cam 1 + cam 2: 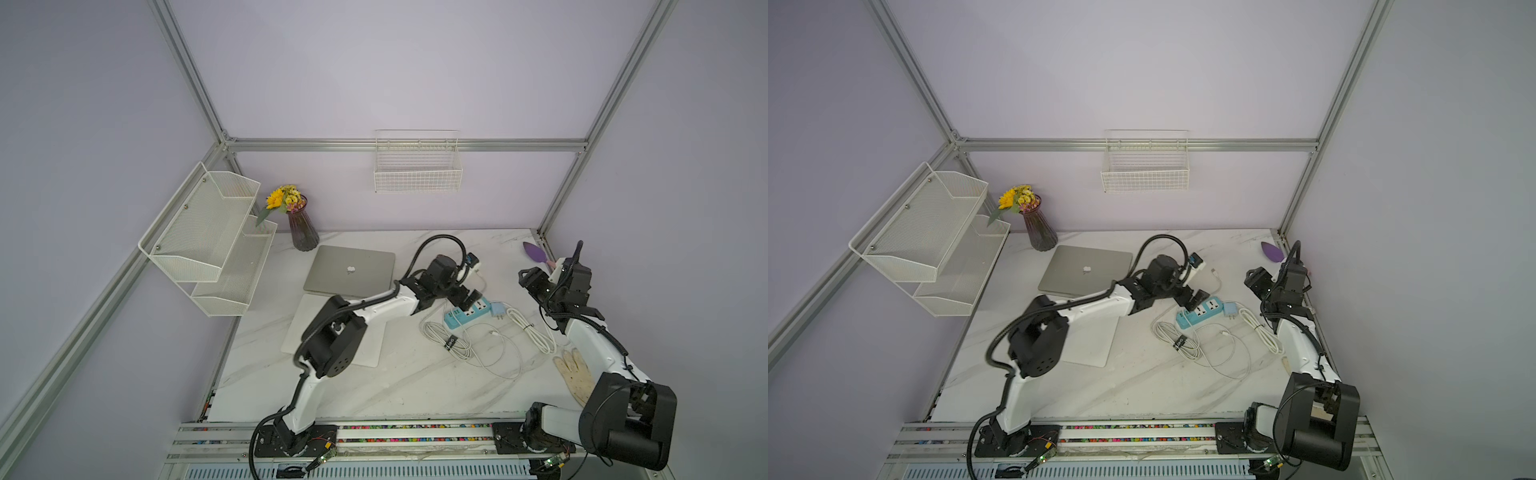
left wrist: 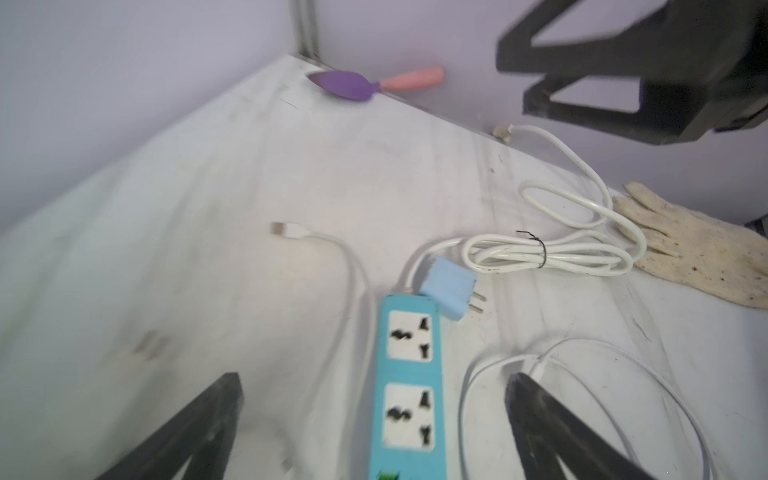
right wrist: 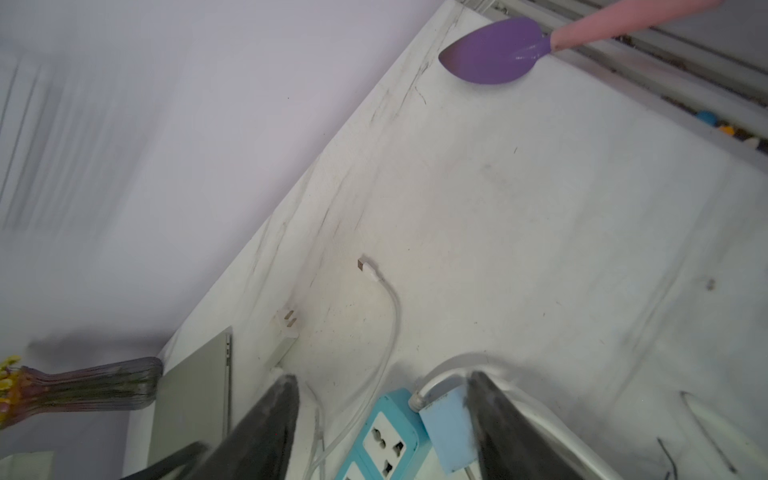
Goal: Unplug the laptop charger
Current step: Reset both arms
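Left gripper (image 2: 374, 376): my fingers are spread wide and hold nothing. The power strip (image 2: 409, 372) lies on the table (image 1: 374, 390) below the gap.
Right gripper (image 3: 382, 376): my fingers are spread and hold nothing. Both fingers are well above the table, clear of the blue plug (image 2: 449, 291) of the strip.
Charger (image 3: 284, 336): it lies flat on the table with its prongs bare, just beside the edge of the laptop (image 1: 351, 270) and apart from the strip. Both sockets that show are empty, so I judge it unplugged.
Risk, snag: the thin cable (image 3: 392, 303) runs loose past the strip and loops near my left fingers. If I draw that arm back low, a finger may hook a loop and drag the strip.
Risk, knock: the charger lies close to my left wrist. A sideways swing may push it against the laptop or along the table.
Risk, plug: a right finger moving down may shove the blue plug and shift the strip with it.
Wire basket (image 1: 417, 174): it hangs on the back wall, and I see nothing in it.
Mesh shelf (image 1: 208, 232): it has two tiers on the side wall, and I see nothing in either.
Vase (image 1: 303, 232): it stands upright at the back of the table and holds yellow flowers (image 1: 284, 197).
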